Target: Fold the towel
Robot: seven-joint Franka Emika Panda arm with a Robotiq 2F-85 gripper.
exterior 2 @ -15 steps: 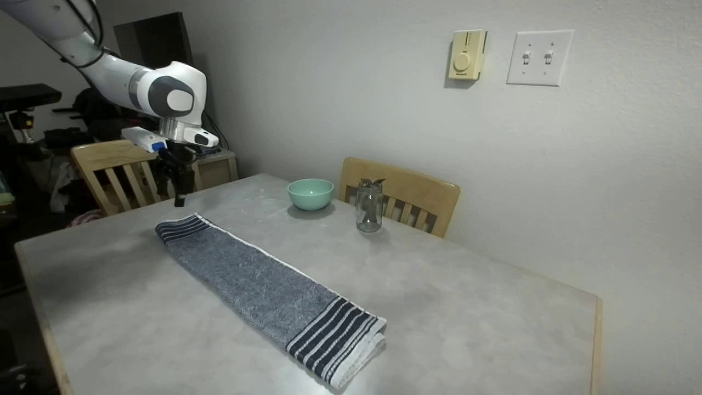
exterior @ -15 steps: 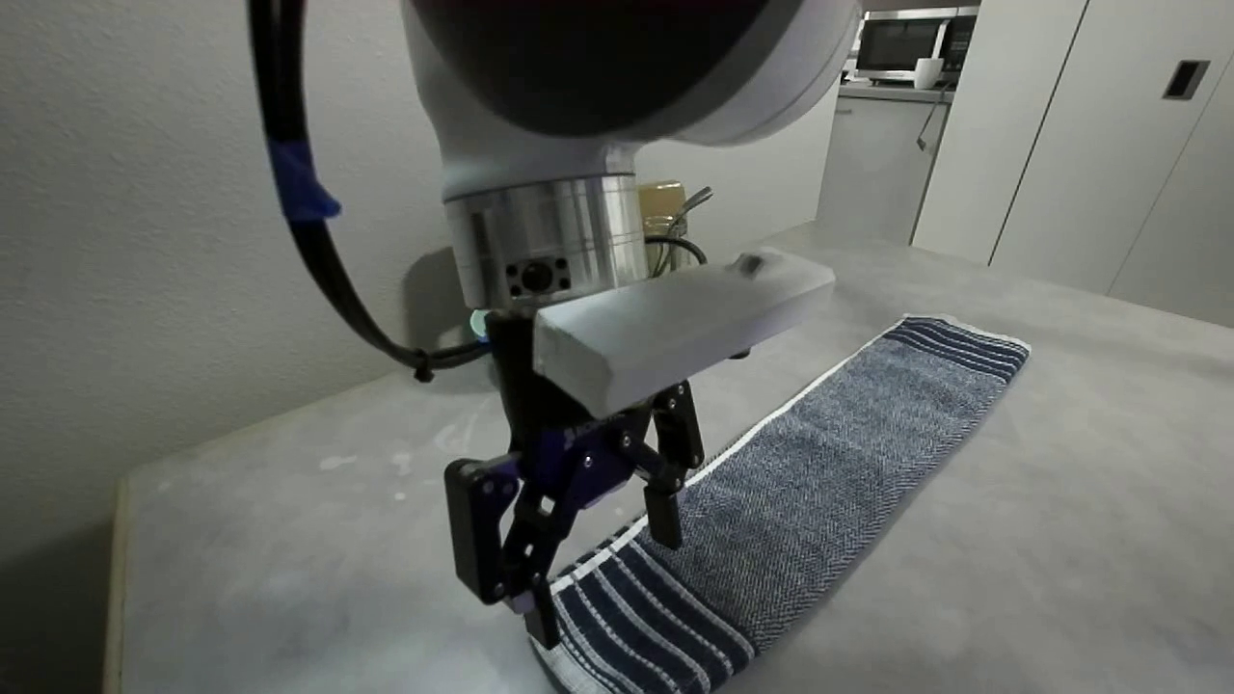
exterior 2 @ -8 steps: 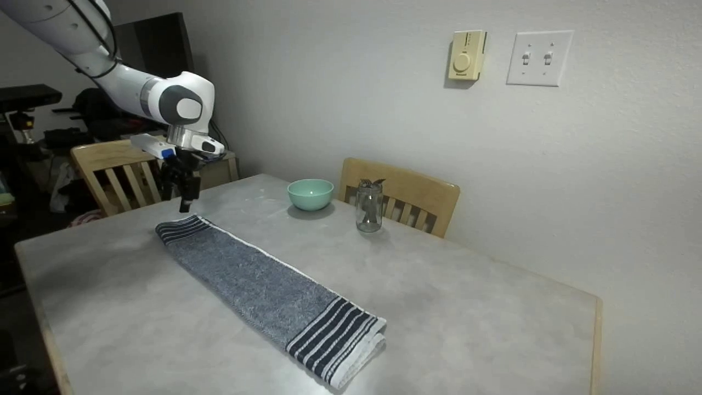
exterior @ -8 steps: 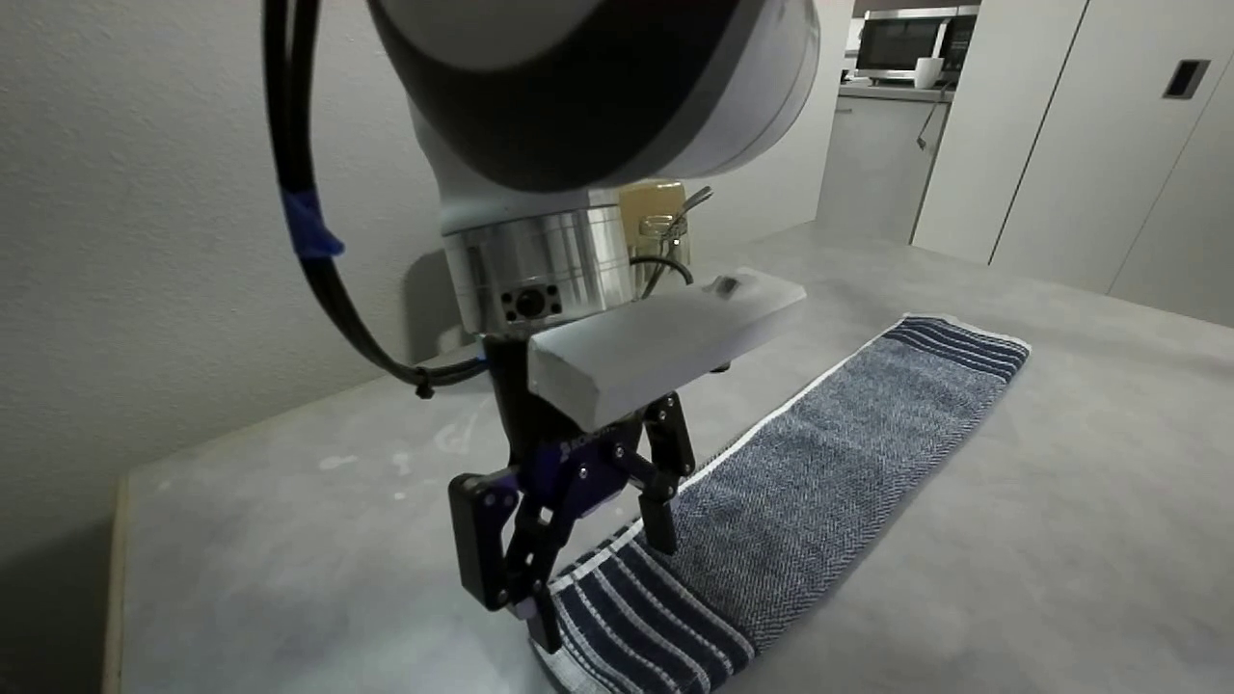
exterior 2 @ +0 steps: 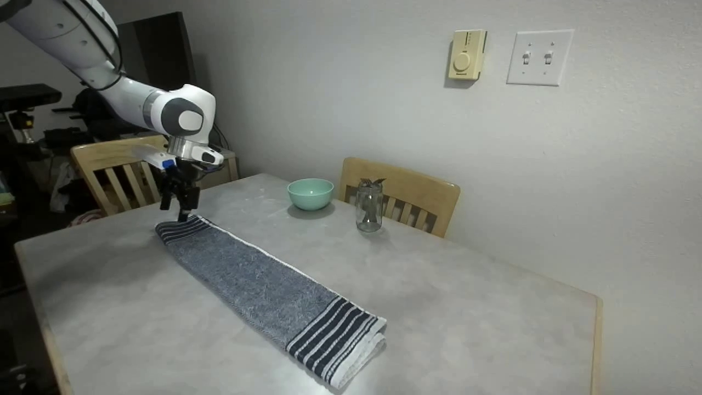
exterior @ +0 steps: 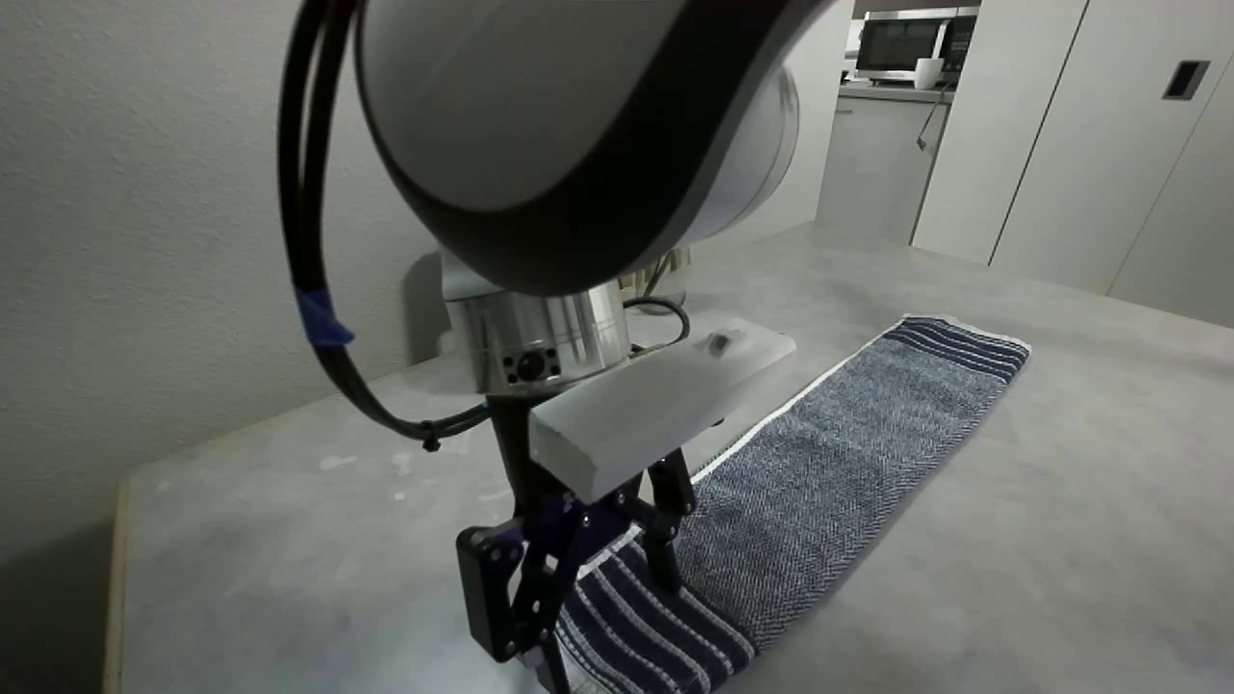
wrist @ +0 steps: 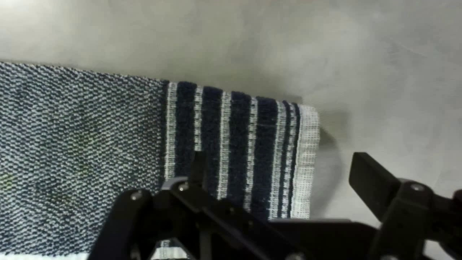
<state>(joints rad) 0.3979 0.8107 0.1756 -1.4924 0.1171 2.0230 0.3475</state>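
The long grey-blue towel with navy and white striped ends lies flat on the table in both exterior views (exterior: 819, 492) (exterior 2: 258, 280). It also fills the left of the wrist view (wrist: 90, 151). My gripper is open and empty at one striped end, in both exterior views (exterior: 609, 631) (exterior 2: 175, 214). In the wrist view the gripper (wrist: 280, 159) spans the white end edge, one finger over the stripes and one beyond the edge over bare table. I cannot tell whether a fingertip touches the cloth.
A teal bowl (exterior 2: 310, 193) and a glass jar with cutlery (exterior 2: 368, 211) stand near the wall side of the table. Two wooden chairs (exterior 2: 403, 184) (exterior 2: 112, 156) stand at the table's edges. The wall runs close behind the arm.
My gripper has come down to the striped towel end. It stays open. The towel has not moved.
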